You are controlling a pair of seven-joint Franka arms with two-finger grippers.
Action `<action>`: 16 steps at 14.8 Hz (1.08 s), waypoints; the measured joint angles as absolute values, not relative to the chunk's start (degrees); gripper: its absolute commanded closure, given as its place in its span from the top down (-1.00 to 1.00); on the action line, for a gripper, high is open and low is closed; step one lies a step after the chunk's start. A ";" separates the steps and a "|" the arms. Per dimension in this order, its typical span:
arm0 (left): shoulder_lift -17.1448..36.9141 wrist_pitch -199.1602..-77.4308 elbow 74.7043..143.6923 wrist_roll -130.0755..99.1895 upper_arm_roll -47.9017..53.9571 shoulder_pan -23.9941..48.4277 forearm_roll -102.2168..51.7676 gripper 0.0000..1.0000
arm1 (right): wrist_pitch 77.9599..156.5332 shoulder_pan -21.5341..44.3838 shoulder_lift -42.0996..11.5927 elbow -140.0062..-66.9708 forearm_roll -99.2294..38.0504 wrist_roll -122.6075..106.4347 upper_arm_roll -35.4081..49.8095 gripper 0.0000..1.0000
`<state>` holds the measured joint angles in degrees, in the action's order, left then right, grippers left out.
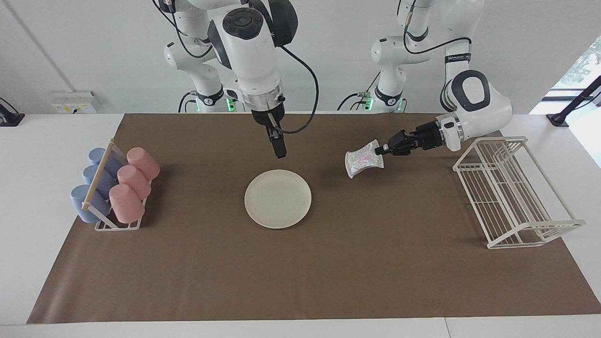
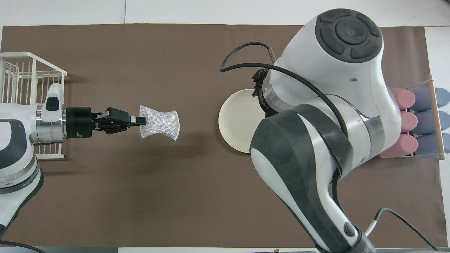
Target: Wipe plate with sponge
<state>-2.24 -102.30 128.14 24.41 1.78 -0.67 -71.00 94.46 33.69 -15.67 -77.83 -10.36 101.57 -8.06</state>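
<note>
The left gripper [image 1: 381, 150] pinches the soft, light sponge [image 1: 364, 158] at one edge; the right gripper [image 1: 280, 151], wide open, hangs over the plate [image 1: 278, 198].

A brown mat [image 1: 328, 263] covers most of the white table [image 1: 47, 141]. At the right arm's end a small rack [image 1: 115, 220] holds three pink cups [image 1: 134, 180] and three blue cups [image 1: 91, 185], lying on their sides. At the left arm's end stands a white wire rack [image 1: 512, 192], partly on the mat's edge.
</note>
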 measured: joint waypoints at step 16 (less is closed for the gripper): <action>-2.37 -92.20 129.48 30.74 1.90 -1.39 -80.10 -1.00 | 102.36 41.05 -19.28 -77.14 -17.39 116.23 -8.03 1.00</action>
<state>-2.37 -92.20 129.48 30.74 1.90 -1.39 -80.10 102.36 41.05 -19.28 -77.14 -17.39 116.23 -8.03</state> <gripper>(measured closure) 0.965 0.000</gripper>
